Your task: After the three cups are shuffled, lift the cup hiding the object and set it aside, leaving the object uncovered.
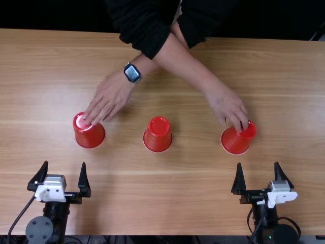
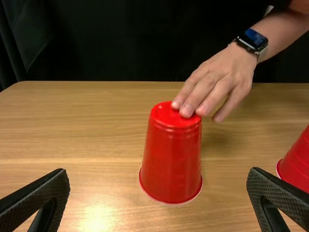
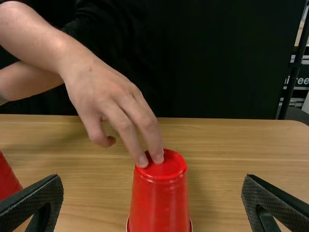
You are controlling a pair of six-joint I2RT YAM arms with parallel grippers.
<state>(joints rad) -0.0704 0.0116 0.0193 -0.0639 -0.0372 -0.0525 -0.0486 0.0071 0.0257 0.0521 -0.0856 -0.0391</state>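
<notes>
Three red cups stand upside down in a row across the table. A person's crossed arms reach over from the far side. The hand with a watch rests its fingertips on the left cup. The other hand presses fingertips on the right cup. The middle cup stands untouched. My left gripper is open near the front edge, short of the left cup. My right gripper is open in front of the right cup. No hidden object shows.
The wooden table has bare room between the cups and my grippers. The person's dark sleeves hang over the far edge. The watch sits on the wrist above the left half.
</notes>
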